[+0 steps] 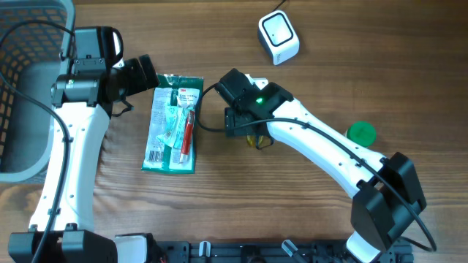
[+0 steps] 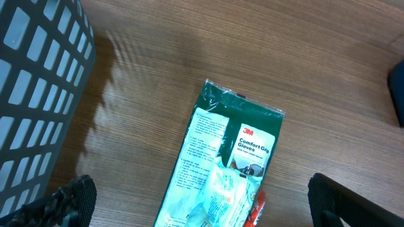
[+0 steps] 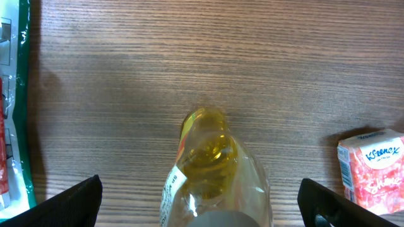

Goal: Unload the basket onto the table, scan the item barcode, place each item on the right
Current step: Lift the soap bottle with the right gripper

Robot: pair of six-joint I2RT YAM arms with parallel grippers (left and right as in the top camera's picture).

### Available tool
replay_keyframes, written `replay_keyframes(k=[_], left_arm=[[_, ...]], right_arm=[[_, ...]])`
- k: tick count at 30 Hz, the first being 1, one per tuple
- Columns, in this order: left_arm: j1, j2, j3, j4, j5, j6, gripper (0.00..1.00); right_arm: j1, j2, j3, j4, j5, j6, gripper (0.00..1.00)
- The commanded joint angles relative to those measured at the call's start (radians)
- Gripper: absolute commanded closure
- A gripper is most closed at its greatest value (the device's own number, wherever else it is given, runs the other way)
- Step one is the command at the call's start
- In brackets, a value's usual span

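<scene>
The left claw [image 2: 201,192] hangs wide open and empty above the glove packet [image 2: 221,164], which lies flat on the desk [image 2: 303,57]. Just right of that packet, the right claw [image 3: 199,189] is spread fully, its 2 fingers clear of the yellow bottle [image 3: 211,157] between them. The scanner [image 1: 278,37] sits well apart, up and right of the packet.
</scene>
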State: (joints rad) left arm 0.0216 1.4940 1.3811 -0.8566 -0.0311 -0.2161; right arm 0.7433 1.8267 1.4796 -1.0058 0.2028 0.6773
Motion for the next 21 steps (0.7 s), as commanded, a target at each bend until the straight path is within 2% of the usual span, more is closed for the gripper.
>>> replay_keyframes(k=[1, 10, 15, 21], left_arm=[[0.004, -0.007, 0.014, 0.003, 0.004, -0.009, 0.0], [0.004, -0.007, 0.014, 0.003, 0.004, -0.009, 0.0], [0.004, -0.007, 0.014, 0.003, 0.005, -0.009, 0.0], [0.004, -0.007, 0.014, 0.003, 0.004, -0.009, 0.0]], right_arm=[[-0.006, -0.04, 0.014, 0.034, -0.001, -0.023, 0.0], [-0.081, -0.22, 0.13, -0.027, -0.07, -0.071, 0.0], [-0.084, -0.214, 0.119, -0.089, -0.092, -0.072, 0.0], [-0.084, -0.168, 0.048, -0.067, -0.134, -0.043, 0.0]])
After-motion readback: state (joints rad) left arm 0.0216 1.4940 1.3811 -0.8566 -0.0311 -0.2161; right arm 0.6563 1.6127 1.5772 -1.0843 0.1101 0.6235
